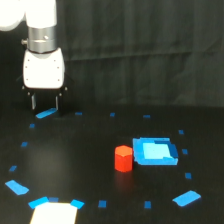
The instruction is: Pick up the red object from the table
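Start at the upper left of the frame: your claw [45, 104] hangs there under the white wrist, its two dark fingers pointing down with a visible gap between them and nothing held, so it reads as released; the tips sit just above a blue patch [46, 114] on the counter [75, 160]. You are at the approach step, I judge; no grasp has been made.

Move right to the lower middle of the frame: the red object [123, 158] stands on the counter, well apart from the claw; its right side sits just beside the blue tray [155, 151], and whether the two touch cannot be told from this view.

The block stands upright, its long axis roughly vertical, flat top facing up; being near round, it points no particular way sideways.

Your next move, as I judge it, calls for carrying the claw rightward and toward the lower frame until it is above the block, then descending with the fingers straddling it; mind the tray side, where a finger has little room.
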